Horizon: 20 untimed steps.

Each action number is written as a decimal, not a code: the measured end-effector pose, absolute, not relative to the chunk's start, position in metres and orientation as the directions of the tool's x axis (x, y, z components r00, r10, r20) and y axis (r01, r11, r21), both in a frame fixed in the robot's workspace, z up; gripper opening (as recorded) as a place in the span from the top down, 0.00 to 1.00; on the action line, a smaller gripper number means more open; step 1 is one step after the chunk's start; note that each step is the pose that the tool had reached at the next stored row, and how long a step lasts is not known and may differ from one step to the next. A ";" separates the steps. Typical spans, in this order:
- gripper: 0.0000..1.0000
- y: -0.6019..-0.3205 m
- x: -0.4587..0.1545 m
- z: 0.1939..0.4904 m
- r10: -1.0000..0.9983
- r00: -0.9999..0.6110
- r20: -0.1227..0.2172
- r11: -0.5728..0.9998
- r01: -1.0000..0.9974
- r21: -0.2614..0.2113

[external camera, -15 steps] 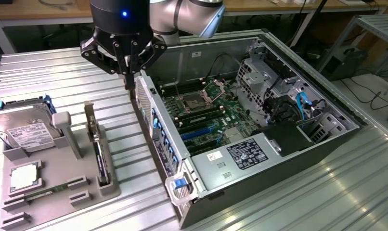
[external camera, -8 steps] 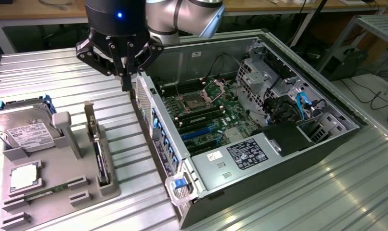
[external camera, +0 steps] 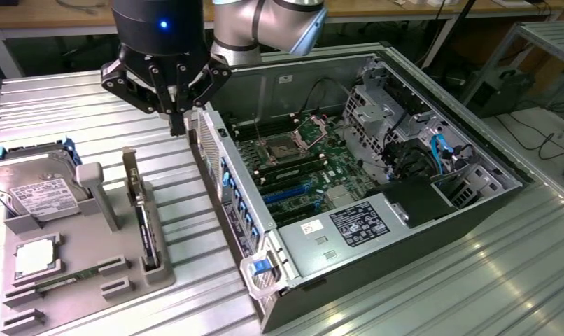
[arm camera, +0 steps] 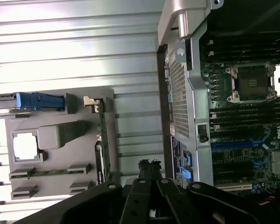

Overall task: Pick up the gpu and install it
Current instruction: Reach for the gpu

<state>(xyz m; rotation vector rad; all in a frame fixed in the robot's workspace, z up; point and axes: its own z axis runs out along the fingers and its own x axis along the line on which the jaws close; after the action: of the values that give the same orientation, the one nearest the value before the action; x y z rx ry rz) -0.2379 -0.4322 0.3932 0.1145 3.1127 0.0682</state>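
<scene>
Ribbed metal is forming the desk (external camera: pixel 422 294) beneath everything, and workbenches and cables are showing behind it. On it the gpu (external camera: pixel 144 224) is standing on its long edge in a slot of a grey holder (external camera: pixel 100 238), along the side of the holder that is facing the computer case (external camera: pixel 228 183). Its silver bracket (external camera: pixel 130 166) is sticking up at the far end in the exterior view. Nothing is gripping the card.

I am keeping my jaws clenched on nothing, with the tips pressed together. I am hanging them over the strip of bare desk between the holder and the case, close beside the perforated rear wall of the case. They are near the bracket end of the gpu but apart from it. My arm (external camera: pixel 268 28) is reaching in from the back of the scene.

Sharing the holder, a silver hard drive (external camera: pixel 39 190) with a white label is sitting towards the exterior view's left of the gpu. A square processor (external camera: pixel 35 257) and a narrow green memory stick (external camera: pixel 63 282) are lying nearer the camera.

On the exterior view's right, the case is lying on its side with the panel off. Its motherboard (external camera: pixel 306 171) is facing upward and showing an open processor socket (external camera: pixel 287 147) and blue expansion slots (external camera: pixel 287 196).
</scene>
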 end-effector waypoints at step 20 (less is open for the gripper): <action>0.89 -0.434 -0.256 0.393 0.074 -0.997 -0.024 0.996 0.072 0.045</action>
<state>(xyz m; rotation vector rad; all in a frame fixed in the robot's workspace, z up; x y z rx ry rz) -0.2555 -0.4342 0.3932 0.1138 3.1127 0.0682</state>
